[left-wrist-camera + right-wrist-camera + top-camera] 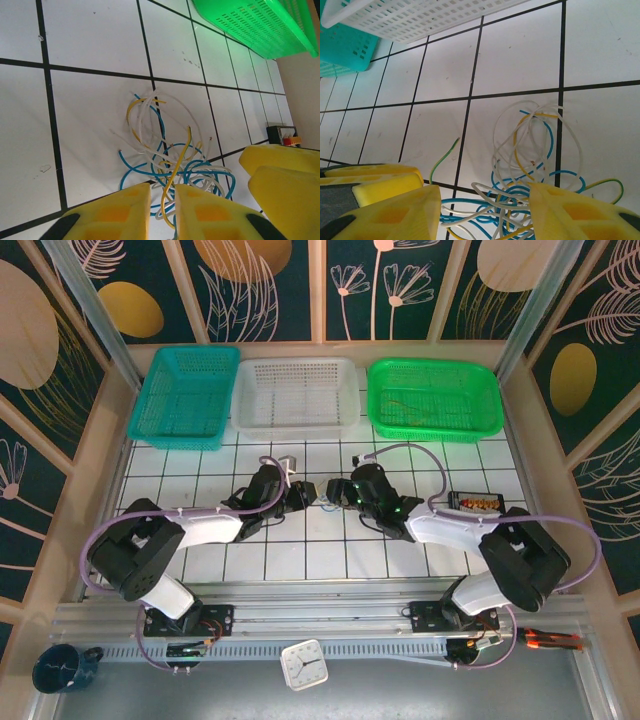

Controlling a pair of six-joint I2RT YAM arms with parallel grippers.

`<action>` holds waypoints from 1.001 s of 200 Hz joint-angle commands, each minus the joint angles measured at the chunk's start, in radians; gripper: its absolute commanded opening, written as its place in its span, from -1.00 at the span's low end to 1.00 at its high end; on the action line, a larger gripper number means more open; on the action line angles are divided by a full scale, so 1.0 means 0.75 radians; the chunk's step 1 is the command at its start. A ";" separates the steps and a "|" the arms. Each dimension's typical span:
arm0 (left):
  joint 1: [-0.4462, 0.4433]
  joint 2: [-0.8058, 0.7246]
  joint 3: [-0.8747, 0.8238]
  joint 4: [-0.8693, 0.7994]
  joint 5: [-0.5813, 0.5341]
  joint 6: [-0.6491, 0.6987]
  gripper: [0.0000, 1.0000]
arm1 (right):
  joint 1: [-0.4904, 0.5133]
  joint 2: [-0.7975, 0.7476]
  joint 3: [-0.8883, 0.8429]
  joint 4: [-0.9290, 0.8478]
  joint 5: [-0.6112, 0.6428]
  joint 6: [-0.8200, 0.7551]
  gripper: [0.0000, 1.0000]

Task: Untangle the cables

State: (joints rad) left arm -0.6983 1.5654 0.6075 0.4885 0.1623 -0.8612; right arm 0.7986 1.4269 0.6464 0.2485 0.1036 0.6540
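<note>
Surface (300, 560): flat white tiles, black grid lines. Right claw (485, 200): blocky yellow fingers spread wide, holding nothing. Left claw (162, 192): yellow fingers almost together, thin gap; cannot tell if wire pinched. Cables (170, 165): thin bendy blue, yellow, white wires, loopy messy knot, mid-surface between both claws.

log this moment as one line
cables: tangled on table | left gripper: narrow gap, strands between, grip unclear | right gripper: open, straddling cables
</note>
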 commanded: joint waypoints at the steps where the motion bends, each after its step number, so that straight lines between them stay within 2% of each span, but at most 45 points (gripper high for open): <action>1: 0.007 0.012 -0.012 0.057 0.030 -0.010 -0.71 | 0.007 0.026 0.021 0.053 -0.003 0.000 -0.03; 38: 0.007 -0.017 -0.005 0.041 0.035 -0.001 -1.00 | 0.009 0.063 -0.001 0.080 0.006 0.008 -0.13; 142: 0.008 -0.240 0.153 -0.077 0.154 -0.032 -1.00 | 0.010 0.172 -0.082 0.142 0.034 0.031 -0.25; 167: 0.006 -0.274 0.174 -0.100 0.152 -0.029 -1.00 | 0.015 0.091 -0.112 0.100 0.059 0.016 -0.19; 200: 0.007 -0.293 0.197 -0.128 0.153 -0.025 -1.00 | 0.025 -0.105 -0.162 -0.009 0.112 -0.026 0.03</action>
State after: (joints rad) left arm -0.6983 1.3731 0.7139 0.4114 0.2558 -0.8700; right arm 0.8047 1.4593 0.5541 0.3080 0.1253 0.6590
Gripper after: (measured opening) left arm 0.043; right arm 0.487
